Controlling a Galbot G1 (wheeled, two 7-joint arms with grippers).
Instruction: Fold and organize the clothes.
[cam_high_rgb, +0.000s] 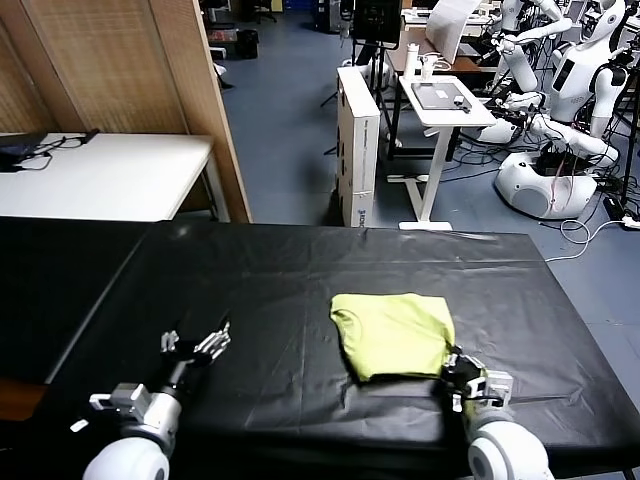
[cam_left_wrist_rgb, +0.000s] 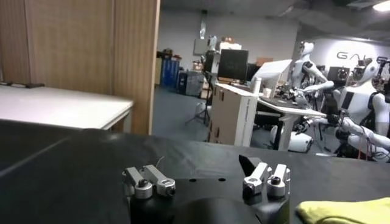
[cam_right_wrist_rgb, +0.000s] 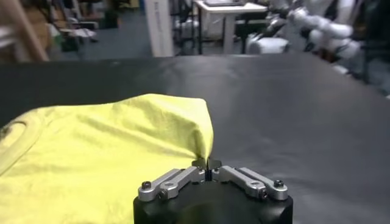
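Right gripper (cam_right_wrist_rgb: 207, 163): clenched on the near right corner of the lime yellow-green cotton T-shirt (cam_high_rgb: 393, 334); in the right wrist view the two fingertips meet on a small ridge of cloth, and the fabric rises in a peak just above them.
Right gripper place: low over the table at the near edge, on the robot's right side (cam_high_rgb: 466, 381), touching the shirt's corner.
Left gripper (cam_high_rgb: 197, 345): released, the fingers (cam_left_wrist_rgb: 149, 181) stand well apart with nothing between them; it hovers over bare cloth on the robot's left, well apart from the shirt.
Shirt position: it lies on the table a little right of the middle; the left wrist view shows only its edge (cam_left_wrist_rgb: 344, 210) beside the left gripper's far side.
Shirt look: folded into a compact, roughly square bundle, plain colour, soft wrinkles; a ribbed round collar (cam_right_wrist_rgb: 13, 135) shows at the far left side of the bundle.
Surface: a wide table covered with black cloth (cam_high_rgb: 280, 290), slightly wrinkled.
Room: a white table (cam_high_rgb: 100, 172) and a wooden partition panel (cam_high_rgb: 120, 65) behind on the left; a tall white cardboard box (cam_high_rgb: 358, 140), a small white desk (cam_high_rgb: 445, 105) and white humanoid robots (cam_high_rgb: 570, 90) on a blue-grey floor behind on the right.
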